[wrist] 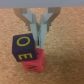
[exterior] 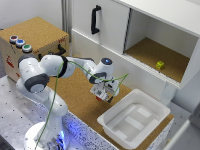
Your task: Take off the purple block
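Wrist view: gripper [wrist: 38,36] fingers shut, tips beside the purple block [wrist: 25,47] — stacked directly on the red cube [wrist: 34,62].

Purple block [wrist: 23,47]: the wrist view is showing yellow lettering on two faces. The upper face is carrying a ring-shaped "O"; the side face is carrying an "E", both blurred.

Red cube [wrist: 34,62] beneath it: faint dark marks are showing on its side, too blurred to read.

Exterior view: nothing readable is showing there.
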Controlling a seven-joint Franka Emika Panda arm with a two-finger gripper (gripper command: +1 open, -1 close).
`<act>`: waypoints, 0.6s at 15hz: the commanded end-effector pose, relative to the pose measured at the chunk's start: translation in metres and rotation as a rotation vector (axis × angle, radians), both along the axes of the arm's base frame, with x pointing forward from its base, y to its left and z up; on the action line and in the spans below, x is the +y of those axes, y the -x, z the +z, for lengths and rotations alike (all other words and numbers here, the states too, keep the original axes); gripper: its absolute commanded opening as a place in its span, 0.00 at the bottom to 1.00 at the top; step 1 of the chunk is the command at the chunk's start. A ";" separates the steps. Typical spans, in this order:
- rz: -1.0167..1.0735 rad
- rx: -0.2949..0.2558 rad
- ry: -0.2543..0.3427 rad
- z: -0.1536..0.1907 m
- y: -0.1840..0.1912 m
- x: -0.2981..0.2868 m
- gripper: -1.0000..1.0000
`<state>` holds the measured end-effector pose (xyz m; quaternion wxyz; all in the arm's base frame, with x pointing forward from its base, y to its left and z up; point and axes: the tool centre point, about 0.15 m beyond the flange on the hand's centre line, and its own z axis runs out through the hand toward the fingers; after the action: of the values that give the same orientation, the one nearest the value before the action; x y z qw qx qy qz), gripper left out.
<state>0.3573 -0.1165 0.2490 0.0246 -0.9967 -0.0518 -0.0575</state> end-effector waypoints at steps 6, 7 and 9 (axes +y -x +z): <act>0.085 -0.011 -0.097 0.050 -0.016 0.081 0.00; 0.072 -0.008 -0.084 0.048 -0.017 0.074 0.00; 0.031 0.004 -0.054 0.047 -0.019 0.053 0.00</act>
<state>0.3756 -0.0434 0.2798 0.0664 -0.9912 -0.0887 -0.0719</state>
